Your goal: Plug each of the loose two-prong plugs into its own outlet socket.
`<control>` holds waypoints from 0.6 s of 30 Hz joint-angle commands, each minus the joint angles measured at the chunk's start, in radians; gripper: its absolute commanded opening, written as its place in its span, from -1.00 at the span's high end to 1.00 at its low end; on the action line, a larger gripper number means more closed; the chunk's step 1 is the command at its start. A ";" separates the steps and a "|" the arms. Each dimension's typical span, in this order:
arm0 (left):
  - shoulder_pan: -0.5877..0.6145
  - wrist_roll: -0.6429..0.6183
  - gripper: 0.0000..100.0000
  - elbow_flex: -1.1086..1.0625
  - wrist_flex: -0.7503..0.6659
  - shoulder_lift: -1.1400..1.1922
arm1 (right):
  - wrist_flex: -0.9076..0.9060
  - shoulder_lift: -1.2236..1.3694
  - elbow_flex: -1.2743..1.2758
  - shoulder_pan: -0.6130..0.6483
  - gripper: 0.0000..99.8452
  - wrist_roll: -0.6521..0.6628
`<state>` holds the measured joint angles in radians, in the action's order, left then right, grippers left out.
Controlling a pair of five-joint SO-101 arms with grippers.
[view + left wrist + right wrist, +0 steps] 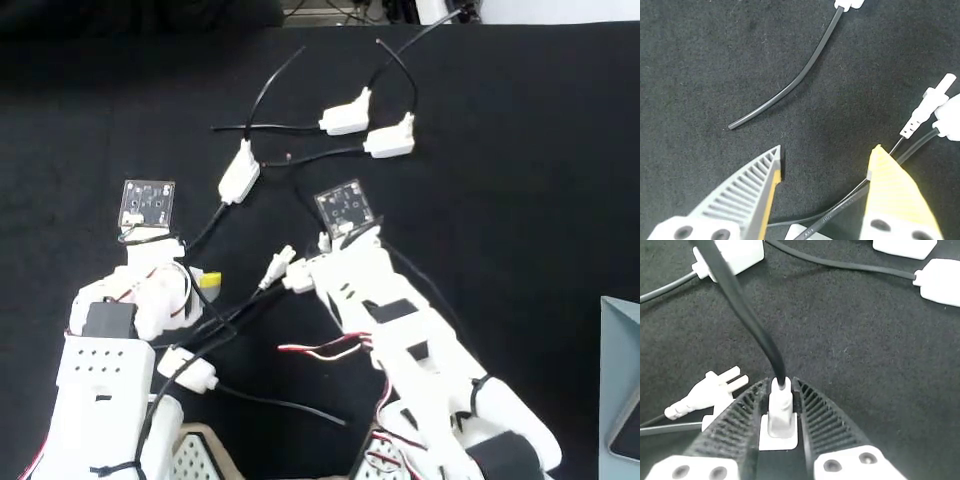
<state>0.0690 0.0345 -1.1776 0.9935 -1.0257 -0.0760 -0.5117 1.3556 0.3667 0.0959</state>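
Three white outlet sockets lie at the far side of the black mat: one (239, 172) on the left and two (345, 115) (390, 140) farther right. My right gripper (300, 277) (780, 405) is shut on a white plug (780, 412). The plug's black cord runs away from the fingers and its prongs are hidden. Beside it lies a loose two-prong plug (277, 266) (715, 389) (927, 106). Another white outlet socket lies near the left arm, and its cord ends free (731, 126). My left gripper (212, 296) (825, 165) stands open over the mat, with a black cord (840, 207) passing between its fingers.
Black cords (262, 100) cross the mat between the sockets and the arms. Square camera boards (148, 203) (345, 207) sit on top of both grippers. A grey-blue bin (620, 380) stands at the right edge. The sockets in the right wrist view (735, 255) (940, 282) lie well beyond the fingers.
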 commanded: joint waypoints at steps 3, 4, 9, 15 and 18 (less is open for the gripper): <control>0.007 -0.006 0.45 0.004 -0.008 -0.015 | -0.081 0.008 -0.002 -0.009 0.98 0.006; 0.007 -0.006 0.45 0.004 -0.008 -0.015 | -0.101 0.008 -0.012 -0.009 0.98 -0.008; 0.007 -0.006 0.45 0.004 -0.008 -0.015 | -0.293 0.010 -0.113 -0.009 0.97 -0.146; 0.007 -0.006 0.45 0.004 -0.008 -0.015 | -0.400 0.012 -0.156 0.003 0.97 -0.222; 0.007 -0.006 0.45 0.004 -0.008 -0.015 | -0.400 0.016 -0.151 0.003 0.97 -0.209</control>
<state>0.0690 0.0345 -1.1776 0.9935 -1.0257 -0.4549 -0.5025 1.2190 0.3652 -0.1082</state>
